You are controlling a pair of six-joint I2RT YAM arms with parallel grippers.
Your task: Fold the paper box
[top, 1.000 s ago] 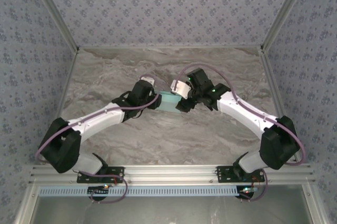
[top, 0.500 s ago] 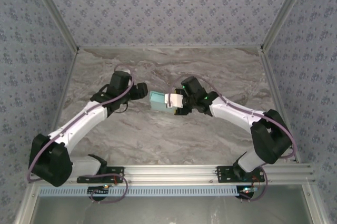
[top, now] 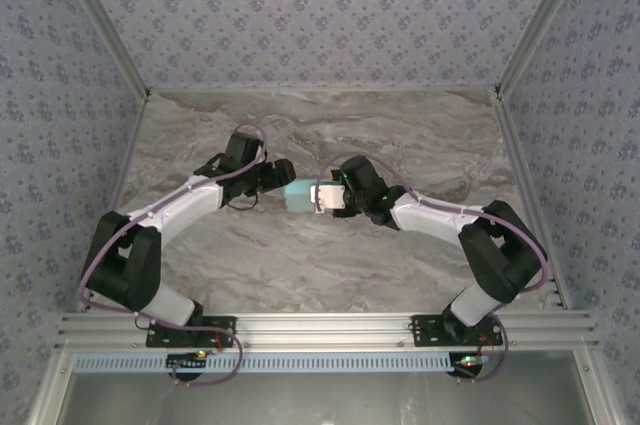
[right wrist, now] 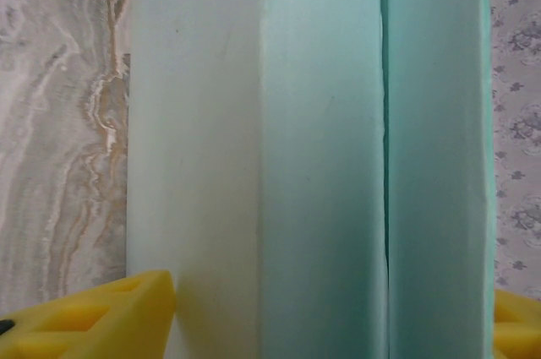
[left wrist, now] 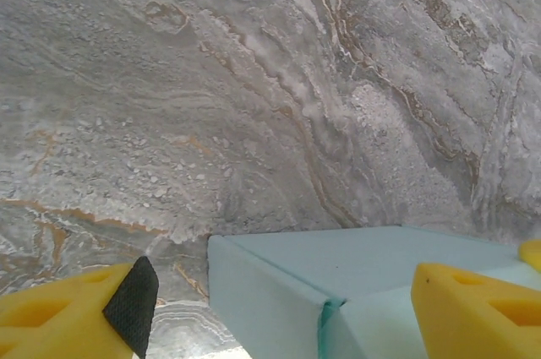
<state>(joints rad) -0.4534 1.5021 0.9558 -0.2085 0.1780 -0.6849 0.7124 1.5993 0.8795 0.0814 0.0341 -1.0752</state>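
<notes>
One paper box [top: 297,196], right gripper [right wrist: 330,300] gripping, left gripper [left wrist: 279,291] returned.

Left claw [top: 280,174] agape, right claw [top: 310,195] tight

The box [top: 297,195] is of pale cyan-blue thin card, folded up into a small rectangular shape with flat panels and sharp edges. A narrow dark seam runs between two long panels, and one corner shows a small gap. It is at the middle of the table [top: 300,275], its long side going left to right.
</notes>
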